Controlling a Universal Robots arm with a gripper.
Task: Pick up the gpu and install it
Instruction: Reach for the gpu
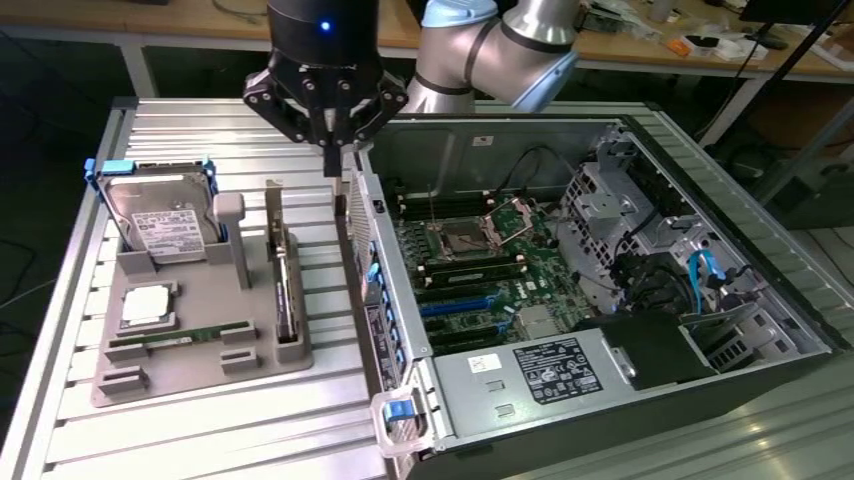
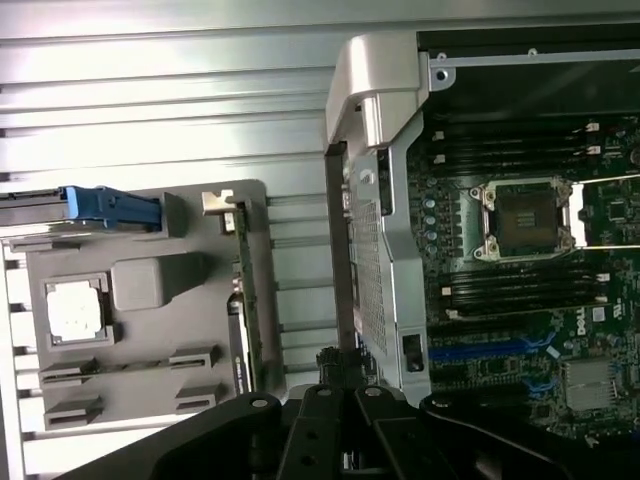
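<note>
Locate the pincer (image 1: 331,168) above the table (image 1: 200,440), over the strip between the grey fixture tray (image 1: 200,372) and the near wall of the open computer case (image 1: 747,250). Note that its fingers are clenched together and grasp nothing.

Find the gpu (image 1: 279,265) standing on edge in the tray's slot, on the side nearest the case; the wrist view shows the card (image 2: 240,320) edge-on in that slot, apart from the pincer.

On the same tray, identify the hard drive (image 1: 160,225) propped upright at the far end, the processor (image 1: 147,305) lying flat, and the memory stick (image 1: 180,338) beside it. Inside the case, the motherboard (image 1: 494,270) lies exposed.
</note>
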